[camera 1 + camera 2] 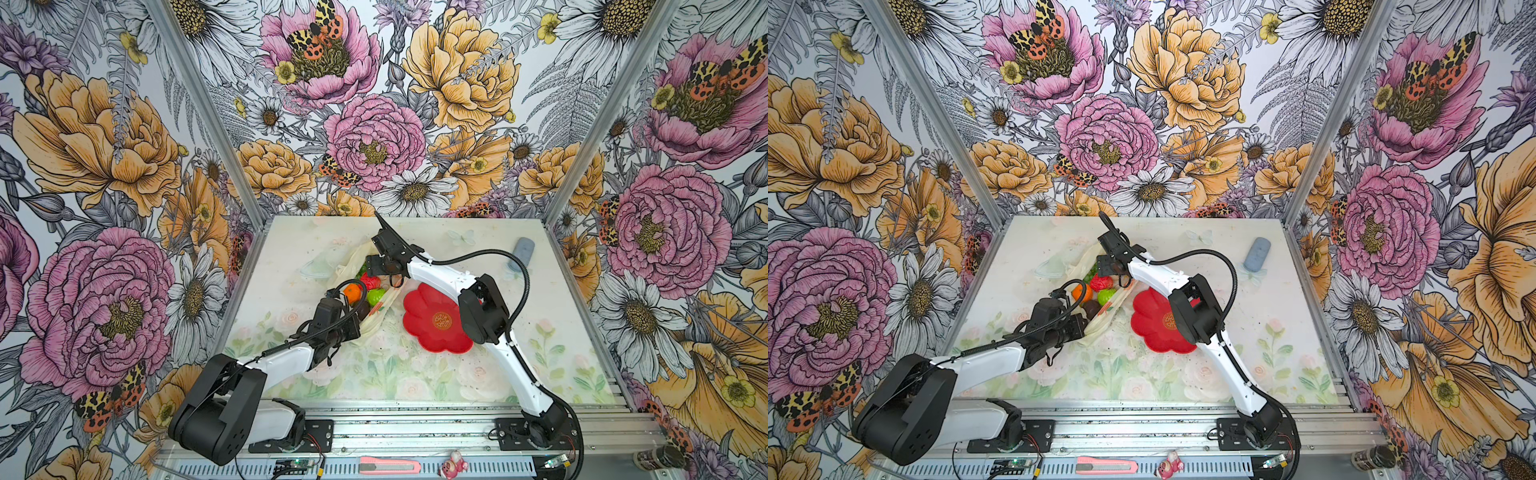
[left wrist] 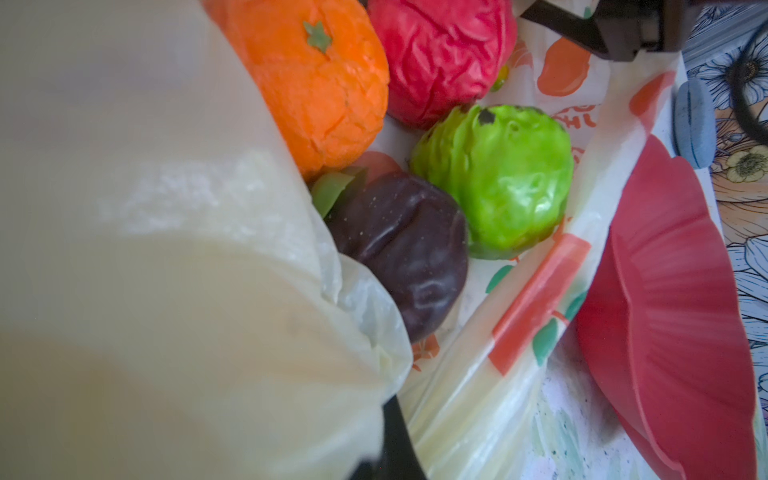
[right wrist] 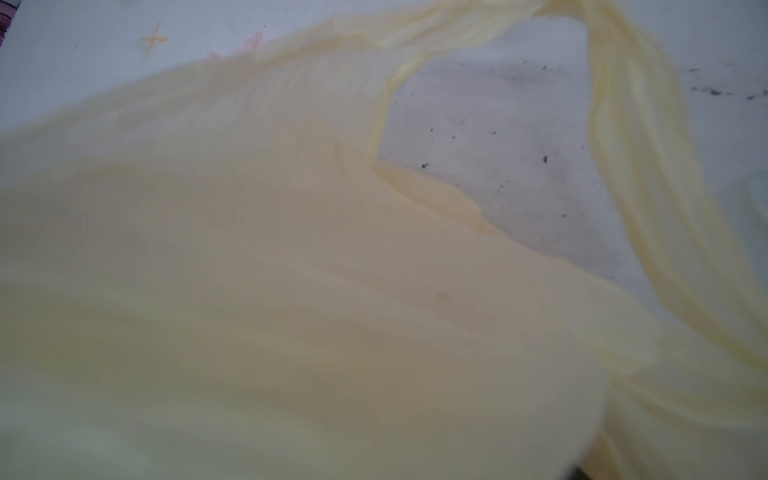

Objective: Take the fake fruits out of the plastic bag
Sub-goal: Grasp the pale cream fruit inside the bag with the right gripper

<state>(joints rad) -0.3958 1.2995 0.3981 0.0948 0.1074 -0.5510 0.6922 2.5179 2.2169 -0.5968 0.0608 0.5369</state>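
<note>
**Reporter:** Where are the fake fruits [image 1: 370,282] sitting?

**Photographer:** Inside the plastic bag [image 1: 374,320], beside the red plate [image 1: 424,336]. The left gripper [image 1: 360,326] is pinching its near edge, fully closed; the right gripper [image 1: 372,268] is reaching over the far end, jaws spread wide.

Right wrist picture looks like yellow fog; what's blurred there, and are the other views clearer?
Right wrist view: the thin cream-yellow plastic bag fills the frame, out of focus. Left wrist view: the near bag film is blurred; the orange toy fruit and glossy green toy fruit are crisp. Both top views: sharp, evenly lit.
</note>
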